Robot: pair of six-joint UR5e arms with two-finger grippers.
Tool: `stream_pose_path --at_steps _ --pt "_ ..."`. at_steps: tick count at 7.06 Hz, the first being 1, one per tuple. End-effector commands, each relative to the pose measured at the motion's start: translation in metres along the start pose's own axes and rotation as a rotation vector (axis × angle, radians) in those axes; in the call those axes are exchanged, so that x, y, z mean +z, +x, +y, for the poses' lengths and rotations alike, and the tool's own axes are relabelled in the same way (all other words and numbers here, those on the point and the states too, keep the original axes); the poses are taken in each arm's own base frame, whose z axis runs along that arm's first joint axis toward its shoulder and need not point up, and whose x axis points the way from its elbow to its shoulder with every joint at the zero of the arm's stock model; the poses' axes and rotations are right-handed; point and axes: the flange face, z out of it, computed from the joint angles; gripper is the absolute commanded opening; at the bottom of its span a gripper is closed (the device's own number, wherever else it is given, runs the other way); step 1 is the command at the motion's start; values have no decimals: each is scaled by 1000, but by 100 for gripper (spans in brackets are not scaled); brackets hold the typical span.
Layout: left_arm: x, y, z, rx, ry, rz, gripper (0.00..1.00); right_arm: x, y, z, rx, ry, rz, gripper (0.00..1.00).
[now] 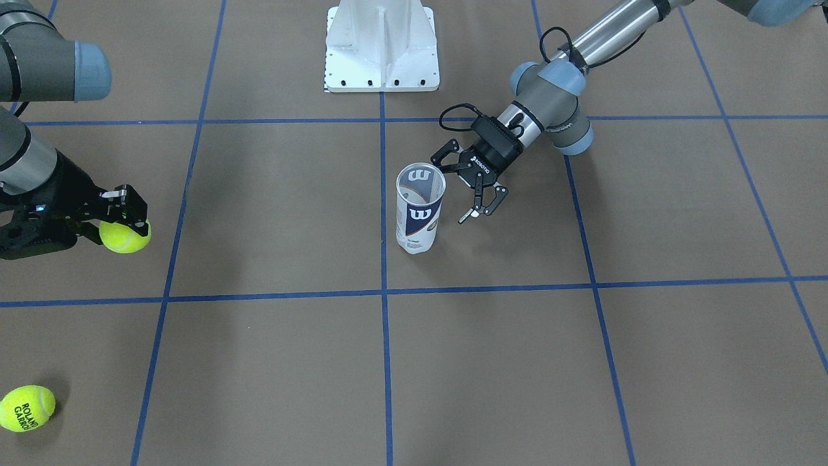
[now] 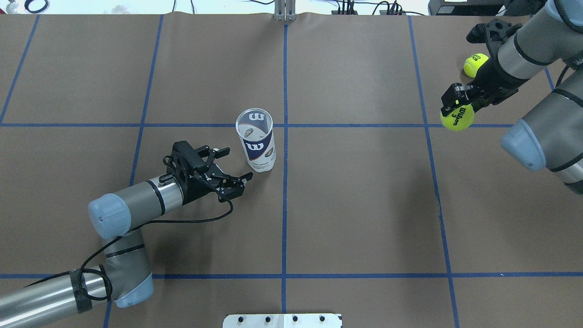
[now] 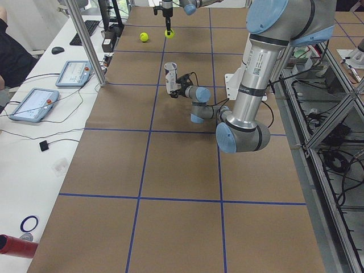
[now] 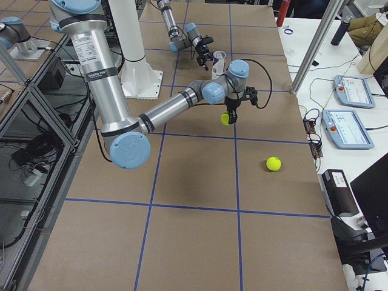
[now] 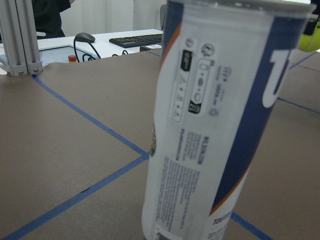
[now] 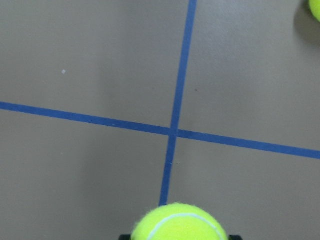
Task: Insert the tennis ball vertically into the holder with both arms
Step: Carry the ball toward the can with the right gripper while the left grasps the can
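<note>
1. Loose tennis ball (image 1: 26, 408): lay on the brown worktop (image 1: 517, 362) near the operators' edge, toward the corner on the robot's right.
2. Right gripper (image 1: 124, 220): fingers clamped on a second tennis ball (image 1: 125, 237), over the worktop's right half, well apart from the holder.
3. Holder (image 1: 419, 210): stood upright, mouth up, about the worktop's middle.
4. Left gripper (image 2: 237, 162): fingers spread apart, lying level, just beside the holder on the robot's left.
5. White pedestal (image 1: 381, 52): at the middle of the robot's edge.
</note>
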Motion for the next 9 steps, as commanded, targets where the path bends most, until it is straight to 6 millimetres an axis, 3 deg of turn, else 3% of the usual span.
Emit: stream_pose_path --at_steps 1,5,7,9 --pt "5 -1 -8 2 44 -52 99 -19 -19 0 -13 32 -28 0" --pt "16 3 3 1 28 -55 99 -33 -40 -5 -13 46 -60 0" --pt "17 4 2 -1 28 -55 99 -38 -49 -7 -26 47 -79 0" --pt "23 17 -5 -9 41 -37 99 -38 -51 -9 -26 47 -81 0"
